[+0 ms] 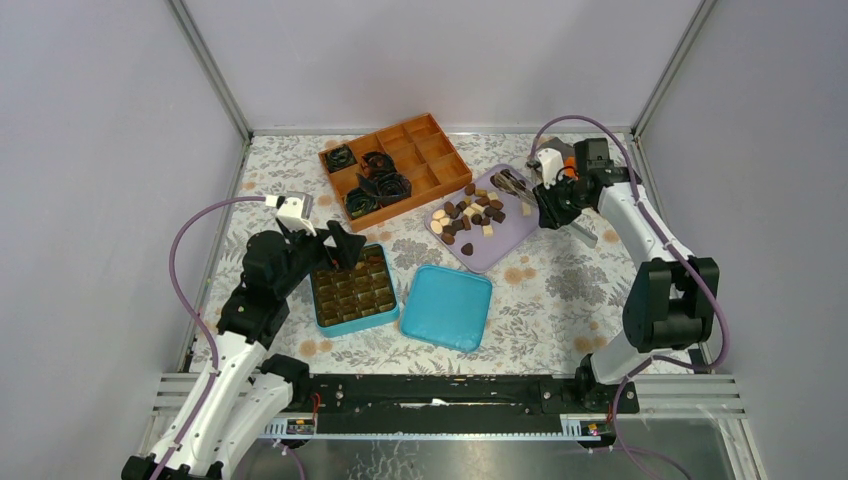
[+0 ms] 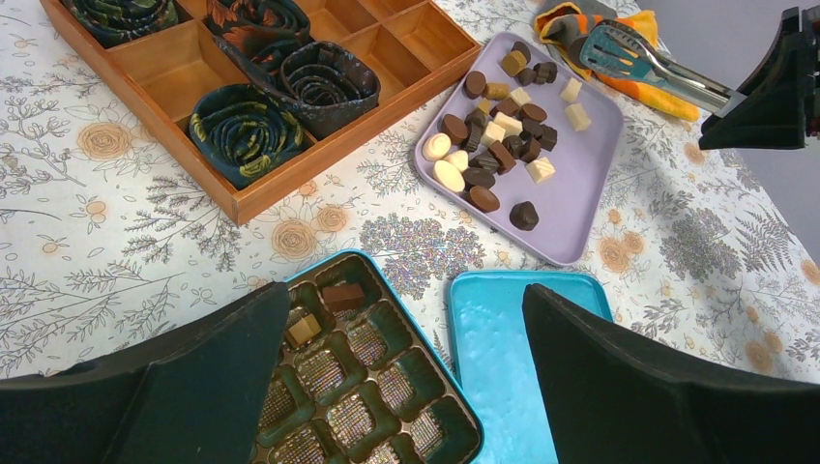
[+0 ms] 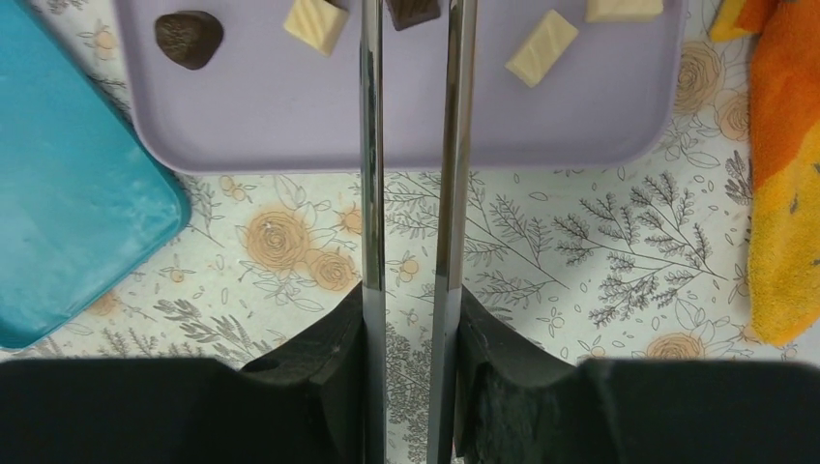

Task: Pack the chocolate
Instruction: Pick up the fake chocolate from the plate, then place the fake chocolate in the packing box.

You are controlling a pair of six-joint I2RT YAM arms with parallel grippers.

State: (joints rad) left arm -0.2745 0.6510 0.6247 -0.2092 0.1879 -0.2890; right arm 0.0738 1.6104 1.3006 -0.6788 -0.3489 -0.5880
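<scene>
The chocolate point(image 1: 470, 212) lies as several dark, brown and cream pieces on a purple tray point(image 1: 510, 238), also in the left wrist view point(image 2: 493, 145). A teal box point(image 1: 352, 290) with a brown cavity insert point(image 2: 372, 338) holds a brown piece point(image 2: 342, 296) and a caramel piece point(image 2: 303, 330). My left gripper point(image 2: 406, 300) is open and empty high above the box point(image 1: 335, 245). My right gripper point(image 3: 411, 300) is shut on metal tongs point(image 3: 370, 145), whose arms reach over the purple tray point(image 3: 290, 106). A dark piece point(image 3: 411, 10) shows between the arms at the frame's top edge.
The teal lid point(image 1: 446, 306) lies right of the box. A wooden divided tray point(image 1: 425, 150) with dark rolled cups point(image 2: 242, 126) stands at the back. An orange cloth point(image 3: 783, 174) lies right of the purple tray. Frame posts stand at the corners.
</scene>
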